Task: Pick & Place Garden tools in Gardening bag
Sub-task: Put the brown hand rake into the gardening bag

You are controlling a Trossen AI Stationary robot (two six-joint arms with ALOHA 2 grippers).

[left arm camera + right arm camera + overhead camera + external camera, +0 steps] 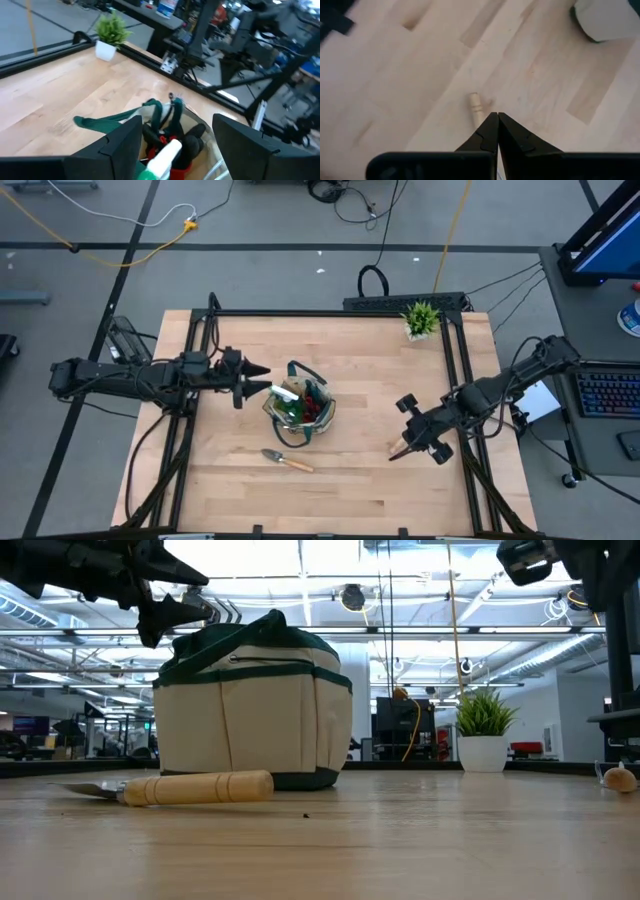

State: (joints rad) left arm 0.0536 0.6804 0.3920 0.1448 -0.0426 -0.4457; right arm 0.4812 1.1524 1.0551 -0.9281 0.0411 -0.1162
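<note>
Standing near mid-bench, the gardening bag (300,408) is seen upright, khaki w/ dark green trim, already stuffed: a spray bottle (159,161), something red and dark handles are visible at its mouth in the left wrist view. One wooden-handled trowel (286,459) is left lying flat on the bench (350,490), just in front of the bag, apart from it. A second wooden handle (476,106) is seen on the bench at the right side, its light tip showing just ahead of the right gripper (397,454); whether it is touched can't be told. That gripper's fingers are pressed together, nothing clamped betw. them, tips well above the bench. The left gripper (262,378) is held level beside the bag's left rim, above bench height, fingers partly open, nothing betw. them. A small potted plant (421,319) is set at the far right corner, well apart from the bag.
</note>
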